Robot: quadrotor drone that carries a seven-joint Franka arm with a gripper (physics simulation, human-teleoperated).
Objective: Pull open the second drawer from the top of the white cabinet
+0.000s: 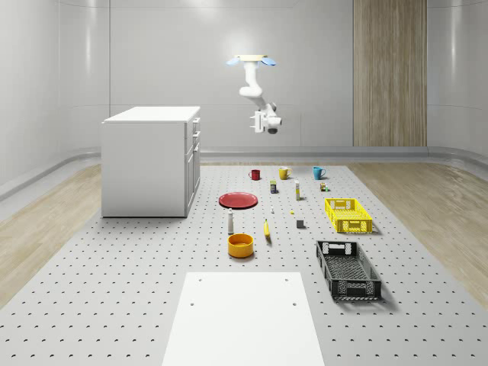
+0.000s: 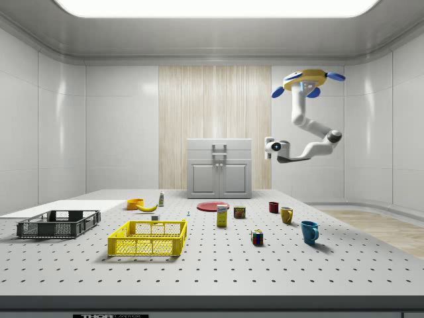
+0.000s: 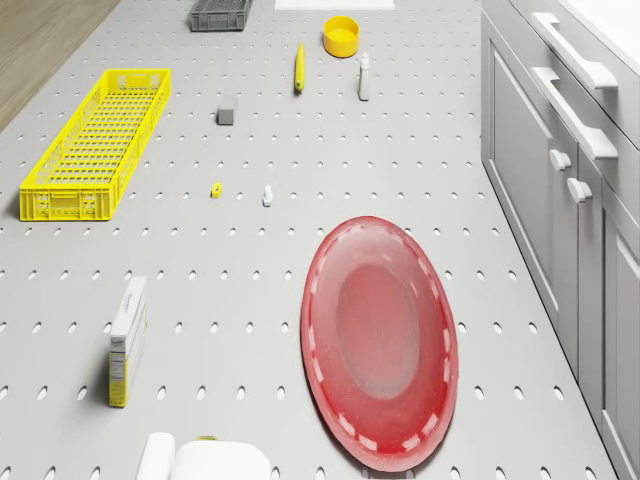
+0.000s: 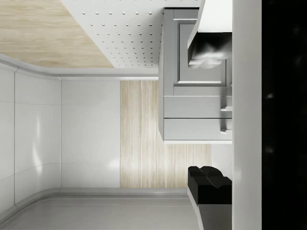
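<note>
side view puts the drone hovering high right of the white cabinet, arm elbowed down, jaws spread, level with the closed second drawer but well apart. risk, i'd judge: hooking the top handle instead, since the two sit close.

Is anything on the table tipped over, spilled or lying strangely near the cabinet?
Nothing stands out. The white cabinet has its drawers shut, the red plate lies flat, the mugs stand upright. The drone hovers apart from the cabinet.
</note>
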